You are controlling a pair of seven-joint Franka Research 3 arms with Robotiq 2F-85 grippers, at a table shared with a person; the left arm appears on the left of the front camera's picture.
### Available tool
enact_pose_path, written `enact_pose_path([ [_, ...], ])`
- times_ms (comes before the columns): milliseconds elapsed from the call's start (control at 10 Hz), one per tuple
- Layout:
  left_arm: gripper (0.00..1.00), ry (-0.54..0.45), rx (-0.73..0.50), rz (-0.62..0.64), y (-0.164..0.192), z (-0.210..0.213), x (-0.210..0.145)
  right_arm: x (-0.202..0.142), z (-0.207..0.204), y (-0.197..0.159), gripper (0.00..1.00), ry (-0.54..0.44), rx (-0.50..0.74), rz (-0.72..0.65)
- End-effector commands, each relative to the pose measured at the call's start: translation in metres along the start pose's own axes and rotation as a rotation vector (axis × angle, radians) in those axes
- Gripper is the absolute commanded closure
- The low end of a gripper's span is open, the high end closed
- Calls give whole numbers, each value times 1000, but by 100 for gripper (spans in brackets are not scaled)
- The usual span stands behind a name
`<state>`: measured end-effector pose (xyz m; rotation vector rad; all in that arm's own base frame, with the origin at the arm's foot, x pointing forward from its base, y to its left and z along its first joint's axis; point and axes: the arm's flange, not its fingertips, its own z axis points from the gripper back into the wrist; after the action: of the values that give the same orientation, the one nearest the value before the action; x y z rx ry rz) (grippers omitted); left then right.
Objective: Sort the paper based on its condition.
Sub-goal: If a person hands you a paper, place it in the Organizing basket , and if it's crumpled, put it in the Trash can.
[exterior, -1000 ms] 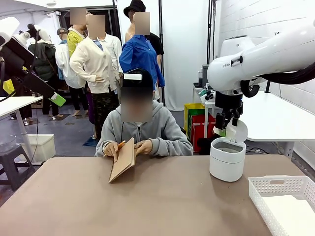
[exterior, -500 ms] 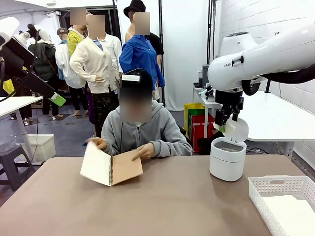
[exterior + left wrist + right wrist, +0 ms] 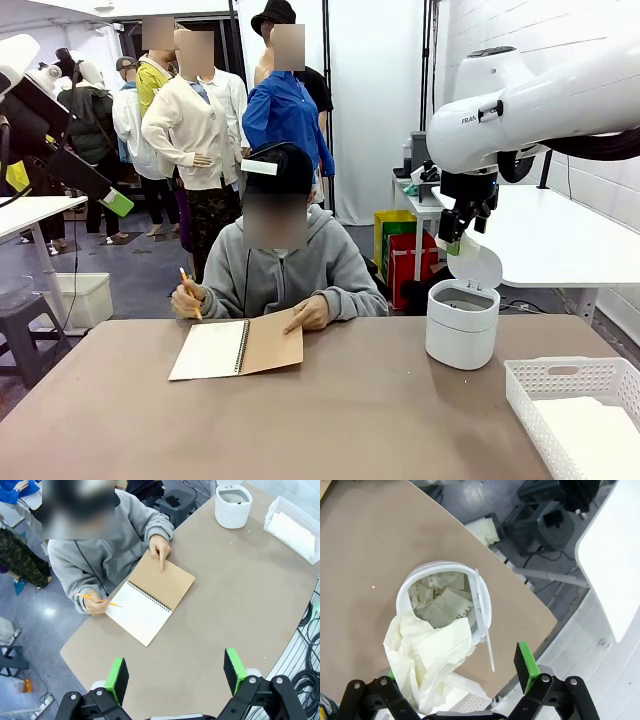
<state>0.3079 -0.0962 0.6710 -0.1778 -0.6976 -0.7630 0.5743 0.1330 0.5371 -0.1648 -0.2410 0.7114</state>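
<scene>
Paper (image 3: pixel 427 652): crumpled cream wad with faint ruled lines, lying against the right gripper (image 3: pixel 457 680) (jaws wide) above the white bin (image 3: pixel 485 612); more scraps inside. Left gripper (image 3: pixel 175 675): jaws wide, empty, above the table (image 3: pixel 240 595).

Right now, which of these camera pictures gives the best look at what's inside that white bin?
The right wrist view: it looks down into the white bin, where crumpled paper lies inside and another wad hangs by the open right gripper. The front view shows the bin from the side. The left wrist view shows its top, far off.
</scene>
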Motion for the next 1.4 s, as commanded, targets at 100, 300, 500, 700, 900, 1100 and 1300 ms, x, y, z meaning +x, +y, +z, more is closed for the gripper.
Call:
enact_pose_path([
  [100,0,-4,-7,2,1,1,-1,-1,-15,-8,0,28,-22,-36],
  [300,0,-4,-7,2,1,1,-1,-1,-18,-10,0,11,10,-65],
  [500,0,-4,-7,2,1,1,-1,-3,-29,-9,0,31,93,-45],
  [700,0,-4,-7,2,1,1,-1,-3,-29,-11,0,13,183,-33],
  [900,0,-4,-7,2,1,1,-1,-5,-29,-13,0,-3,237,-48],
  [1100,0,-4,-7,2,1,1,-1,-7,-33,-16,0,55,118,-76],
  [1300,0,-4,-7,2,1,1,-1,-5,-35,-16,0,97,39,-63],
])
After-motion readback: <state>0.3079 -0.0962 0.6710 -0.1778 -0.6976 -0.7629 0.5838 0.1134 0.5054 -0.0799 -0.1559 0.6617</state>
